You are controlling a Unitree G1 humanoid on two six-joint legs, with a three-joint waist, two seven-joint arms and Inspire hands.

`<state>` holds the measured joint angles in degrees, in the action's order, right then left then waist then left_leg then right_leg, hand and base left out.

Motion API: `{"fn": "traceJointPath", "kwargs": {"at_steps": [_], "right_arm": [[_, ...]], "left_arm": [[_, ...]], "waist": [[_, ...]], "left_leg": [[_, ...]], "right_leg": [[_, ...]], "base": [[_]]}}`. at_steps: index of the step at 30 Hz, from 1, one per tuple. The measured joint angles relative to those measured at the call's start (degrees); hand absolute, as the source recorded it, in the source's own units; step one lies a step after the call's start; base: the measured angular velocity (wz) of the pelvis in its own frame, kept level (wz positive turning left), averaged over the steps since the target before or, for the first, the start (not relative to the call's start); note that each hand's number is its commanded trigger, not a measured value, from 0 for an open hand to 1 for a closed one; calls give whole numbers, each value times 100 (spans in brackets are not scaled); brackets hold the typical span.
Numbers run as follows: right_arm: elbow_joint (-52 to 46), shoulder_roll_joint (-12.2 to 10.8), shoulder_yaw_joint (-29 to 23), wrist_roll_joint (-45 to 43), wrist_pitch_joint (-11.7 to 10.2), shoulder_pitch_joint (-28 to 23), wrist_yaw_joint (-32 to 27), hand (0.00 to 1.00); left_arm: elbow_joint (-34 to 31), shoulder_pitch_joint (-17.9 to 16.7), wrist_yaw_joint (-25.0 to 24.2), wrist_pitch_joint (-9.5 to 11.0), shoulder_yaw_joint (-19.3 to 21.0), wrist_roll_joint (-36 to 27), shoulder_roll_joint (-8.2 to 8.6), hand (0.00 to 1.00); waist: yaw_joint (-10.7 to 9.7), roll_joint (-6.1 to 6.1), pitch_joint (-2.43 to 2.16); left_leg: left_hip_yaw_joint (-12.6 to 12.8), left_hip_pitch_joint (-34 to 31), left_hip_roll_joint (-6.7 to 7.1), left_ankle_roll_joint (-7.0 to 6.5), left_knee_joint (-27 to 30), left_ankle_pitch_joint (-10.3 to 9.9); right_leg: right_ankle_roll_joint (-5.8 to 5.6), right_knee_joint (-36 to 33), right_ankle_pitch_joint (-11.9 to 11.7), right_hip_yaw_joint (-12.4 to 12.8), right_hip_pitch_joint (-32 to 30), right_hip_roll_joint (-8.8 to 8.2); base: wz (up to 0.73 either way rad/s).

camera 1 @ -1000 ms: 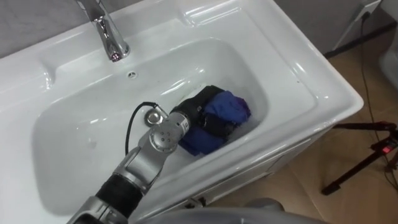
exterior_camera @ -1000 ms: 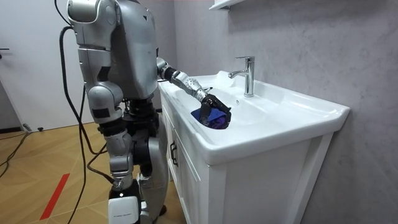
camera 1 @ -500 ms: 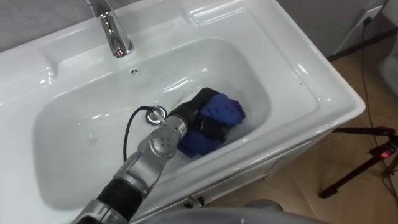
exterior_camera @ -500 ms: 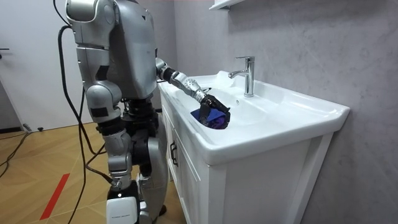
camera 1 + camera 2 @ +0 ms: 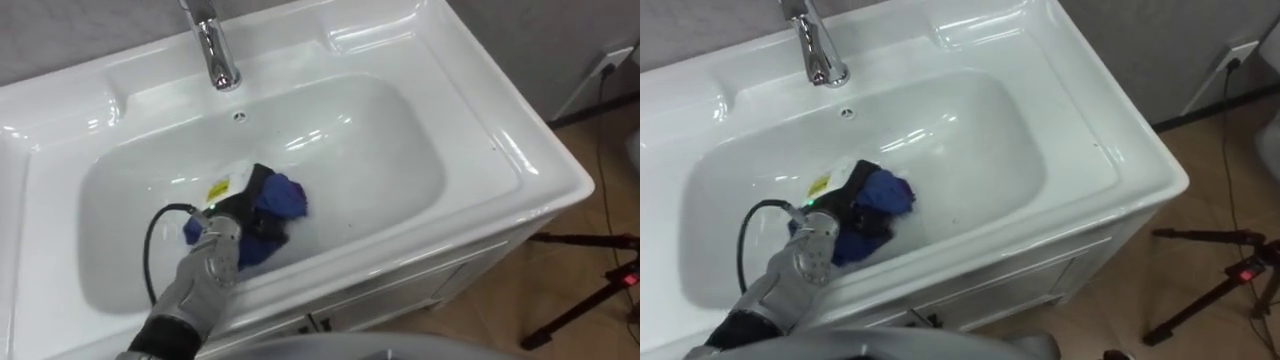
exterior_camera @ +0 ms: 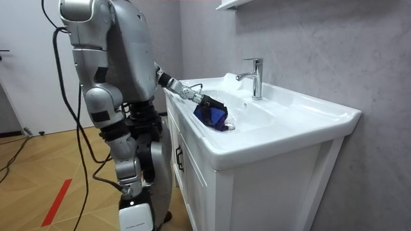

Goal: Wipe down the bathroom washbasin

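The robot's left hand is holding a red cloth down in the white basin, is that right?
Not quite: the cloth is blue, not red, as the left eye view shows. The left hand does hold it down in the white basin.

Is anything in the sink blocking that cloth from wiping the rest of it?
Nothing visible. The left hand holds the blue cloth down in the basin, whose remaining surface lies bare; the faucet stands behind on the rim.
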<state>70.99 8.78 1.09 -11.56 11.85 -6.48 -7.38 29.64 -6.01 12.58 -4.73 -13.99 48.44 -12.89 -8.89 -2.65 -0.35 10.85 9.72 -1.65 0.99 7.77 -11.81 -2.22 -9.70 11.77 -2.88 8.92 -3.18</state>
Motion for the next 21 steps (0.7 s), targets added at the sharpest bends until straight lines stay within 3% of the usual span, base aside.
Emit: {"fn": "traceJointPath", "kwargs": {"at_steps": [1,4,10,14,16,21], "right_arm": [[0,71,-20,2,-5,-24,0,0],[8,278,-106,-2,-66,-42,4,0],[49,468,-412,-34,-238,-25,120,0],[50,553,-494,-29,-222,-35,172,0],[53,580,-494,-29,-216,-37,172,0],[-19,589,-653,-164,-237,-23,153,0]], "left_arm": [[-1,-150,198,-24,70,263,-210,100],[-43,-400,513,-178,335,1105,-500,100],[159,-415,743,-245,375,2133,-594,100],[351,-298,801,-349,375,2345,-607,100],[352,-299,751,-405,375,2344,-703,100],[344,-291,708,-406,399,2372,-888,100]], "waist": [[1,-18,-4],[82,-67,-10],[125,-214,-22],[129,-358,-28],[133,-416,-58],[144,-443,-59]], "left_leg": [[0,3,-4,4,-1,4],[41,51,-8,4,-8,3],[155,82,-33,7,-27,1],[193,37,-61,15,-4,6],[203,6,-72,30,4,18],[212,5,-91,36,5,22]], "right_leg": [[4,6,-2,0,-1,3],[5,19,-3,46,4,6],[22,18,-16,110,-27,28],[45,10,-33,111,-106,43],[53,-1,-38,115,-147,51],[69,2,-48,127,-151,67]], "base": [[0],[-6],[-9],[-6],[-3],[-1]]}}
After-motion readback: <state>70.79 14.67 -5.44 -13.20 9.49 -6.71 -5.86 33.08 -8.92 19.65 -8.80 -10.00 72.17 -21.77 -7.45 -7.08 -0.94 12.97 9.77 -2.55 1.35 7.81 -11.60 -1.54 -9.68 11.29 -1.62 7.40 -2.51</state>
